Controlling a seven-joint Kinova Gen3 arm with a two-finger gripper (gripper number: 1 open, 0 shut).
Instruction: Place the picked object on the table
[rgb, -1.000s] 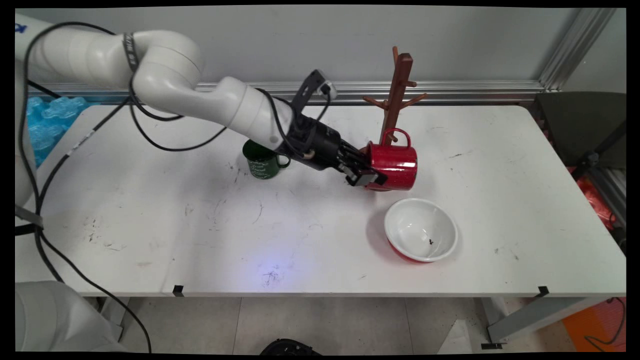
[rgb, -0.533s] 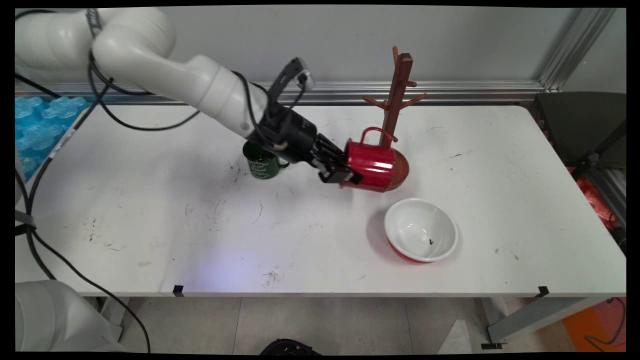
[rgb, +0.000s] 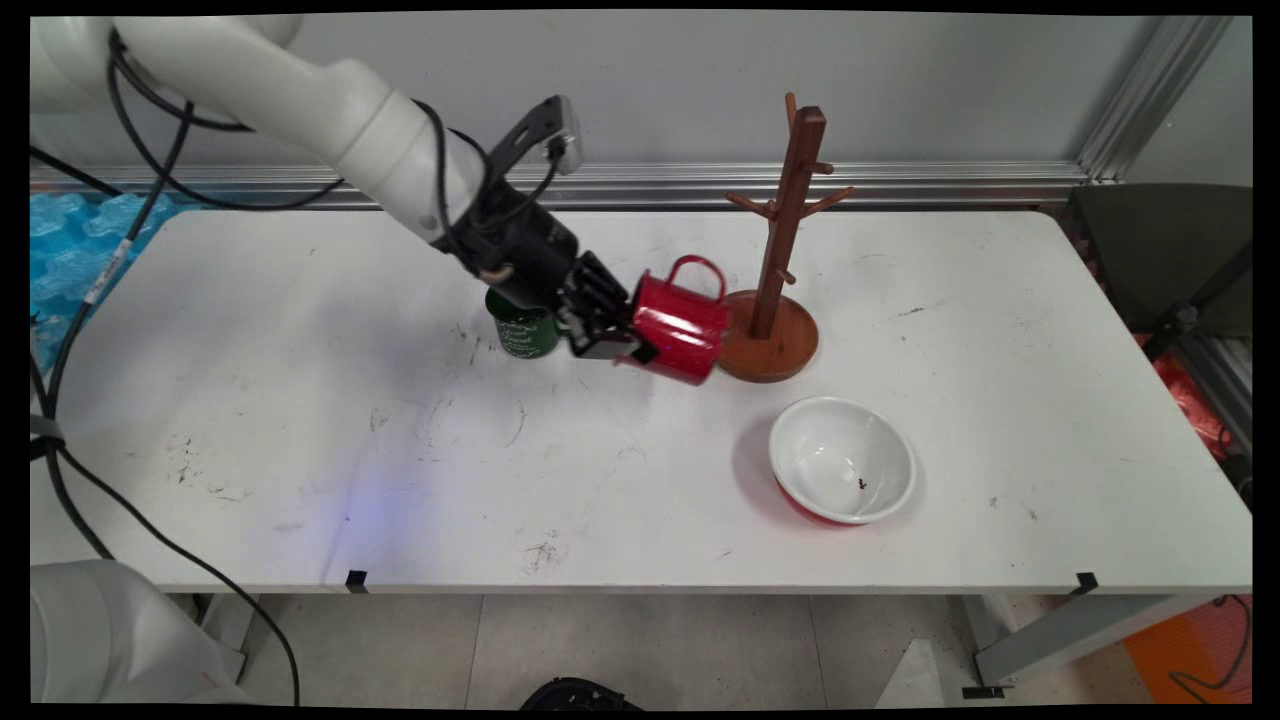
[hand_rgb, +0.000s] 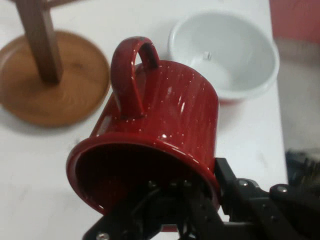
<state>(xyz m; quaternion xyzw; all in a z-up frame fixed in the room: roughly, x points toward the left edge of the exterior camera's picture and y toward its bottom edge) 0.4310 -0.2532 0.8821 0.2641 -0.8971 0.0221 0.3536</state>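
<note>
Your gripper (rgb: 627, 345) has its jaws clamped on the rim of the red mug (rgb: 681, 326), one finger inside the mouth and one outside, as the hand view (hand_rgb: 200, 210) shows. You're holding the red mug (hand_rgb: 155, 140) lifted off the white surface (rgb: 300, 420), tipped on its side, with its handle pointing up and its mouth facing the arm. Just behind the gripper a green mug (rgb: 522, 331) stands upright on the surface. To the red mug's right you'll see the wooden mug tree (rgb: 785, 230), whose round base (hand_rgb: 55, 90) lies close by the mug. Nearer the front edge, a white bowl (rgb: 842, 459) with a red outside sits right way up, apart from the mug.
</note>
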